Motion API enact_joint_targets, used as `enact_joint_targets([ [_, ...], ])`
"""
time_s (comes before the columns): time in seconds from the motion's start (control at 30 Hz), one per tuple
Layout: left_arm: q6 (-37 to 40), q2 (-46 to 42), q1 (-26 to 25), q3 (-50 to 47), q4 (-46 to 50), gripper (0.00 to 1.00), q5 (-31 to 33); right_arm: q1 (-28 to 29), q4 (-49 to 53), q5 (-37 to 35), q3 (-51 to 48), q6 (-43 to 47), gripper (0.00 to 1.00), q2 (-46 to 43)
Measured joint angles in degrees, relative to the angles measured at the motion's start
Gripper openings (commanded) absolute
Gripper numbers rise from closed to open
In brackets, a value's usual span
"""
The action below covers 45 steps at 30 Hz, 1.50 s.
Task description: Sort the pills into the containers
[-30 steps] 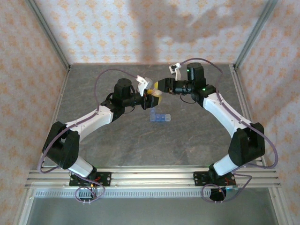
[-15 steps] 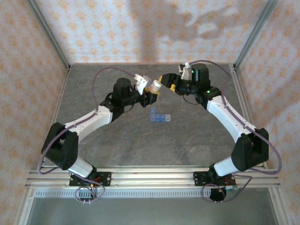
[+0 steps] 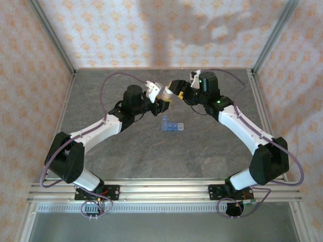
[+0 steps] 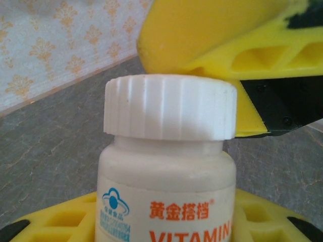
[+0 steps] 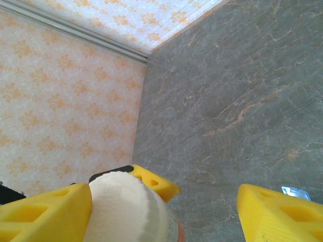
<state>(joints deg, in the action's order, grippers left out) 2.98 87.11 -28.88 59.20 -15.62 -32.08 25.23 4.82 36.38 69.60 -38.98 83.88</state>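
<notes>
**Cap grab could slip or twist the bottle loose**

Our left gripper (image 3: 161,100) is clamped on the body of the small white plastic vitamin bottle (image 4: 166,176) and holds it tilted above the grey stone-patterned table (image 3: 151,151). The bottle's ribbed white screw cap (image 4: 170,108) is on. Our right gripper (image 3: 175,89) has its jaws apart around that cap. In the right wrist view one yellow finger (image 5: 45,212) sits just beside the cap and the other (image 5: 282,212) is well apart from it.

That off-centre placement is our main worry. If the jaws close like this, we judge the near finger would push the cap sideways first, and the bottle could tilt or slide in the left grip. A weak bite on the ribs could also skid when we twist. If the left hold is too light, the whole bottle might turn with the cap.

The translucent blue plastic pill-organizer strip (image 3: 170,126) lies on the table below and just in front of both grippers. A dropped bottle could knock it, and a cap that comes off suddenly could scatter pills past it.
</notes>
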Motion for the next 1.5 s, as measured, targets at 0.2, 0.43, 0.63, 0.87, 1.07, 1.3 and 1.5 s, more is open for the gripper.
enact_joint_targets([
  [0.2, 0.13, 0.0, -0.24, 0.0, 0.04, 0.0, 0.02, 0.9, -0.66, -0.63, 0.61, -0.04, 0.72, 0.28],
  [0.43, 0.11, 0.0, -0.7, 0.0, 0.07, 0.0, 0.0, 1.01, -1.09, -0.87, 0.63, -0.04, 0.72, 0.26],
  [0.63, 0.11, 0.0, -0.76, 0.0, 0.04, 0.0, 0.0, 1.55, -1.7, -0.2, 0.63, -0.22, 0.67, 0.26],
  [0.87, 0.11, 0.02, -0.76, 0.0, 0.04, 0.0, 0.0, 2.45, -2.43, 0.94, 0.22, -0.22, 0.52, 0.26],
  [1.07, 0.11, 0.02, -0.76, 0.0, 0.55, 0.0, 0.02, 2.36, -2.99, 0.9, -0.55, 1.09, 0.39, 0.22],
  [1.3, -0.74, 0.02, -0.74, 0.0, 0.61, 0.0, -1.7, 0.68, -2.47, 4.28, -0.63, 7.1, 0.34, -0.37],
  [1.5, -5.64, 0.02, -0.24, 0.0, -1.42, 0.0, -8.94, -3.04, -2.32, 15.28, -0.66, 14.34, 0.35, -1.05],
])
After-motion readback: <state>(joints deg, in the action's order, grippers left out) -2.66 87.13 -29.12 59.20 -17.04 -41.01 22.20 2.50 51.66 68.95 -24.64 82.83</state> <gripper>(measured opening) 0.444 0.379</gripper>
